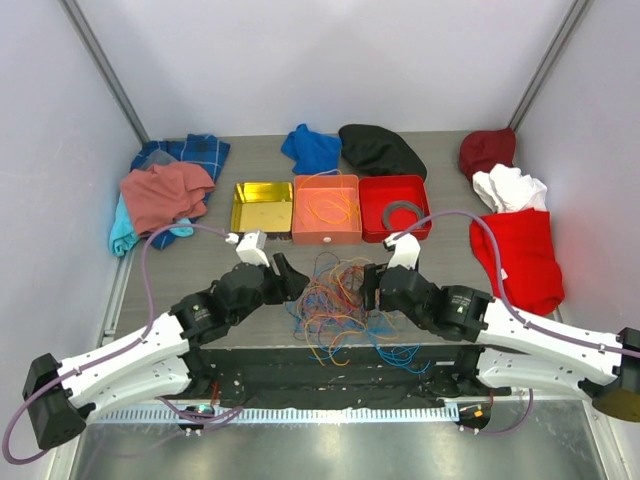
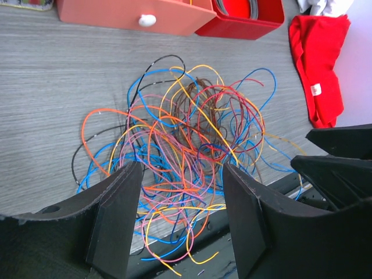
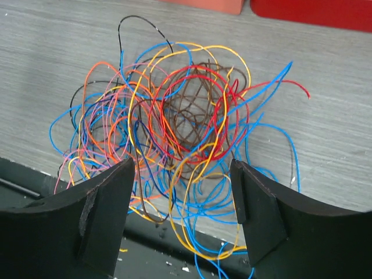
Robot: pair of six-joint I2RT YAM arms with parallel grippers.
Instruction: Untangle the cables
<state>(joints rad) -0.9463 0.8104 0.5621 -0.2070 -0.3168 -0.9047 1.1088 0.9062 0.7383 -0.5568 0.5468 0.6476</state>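
The cables (image 1: 335, 297) lie in one tangled heap of orange, yellow, blue, red, pink and brown strands at the table's near edge, some loops hanging over it. My left gripper (image 1: 293, 277) is open just left of the heap; in the left wrist view (image 2: 181, 200) the cables (image 2: 186, 133) lie below and beyond its spread fingers. My right gripper (image 1: 372, 285) is open just right of the heap; in the right wrist view (image 3: 183, 192) the cables (image 3: 180, 125) lie under and beyond its fingers. Neither holds anything.
Behind the heap stand a gold tin (image 1: 262, 207), an orange tray (image 1: 327, 212) with wires in it and a red tray (image 1: 394, 207) with a grey coiled ring (image 1: 402, 214). Cloths lie at the back left (image 1: 165, 195), back middle (image 1: 355, 148) and right (image 1: 520, 250).
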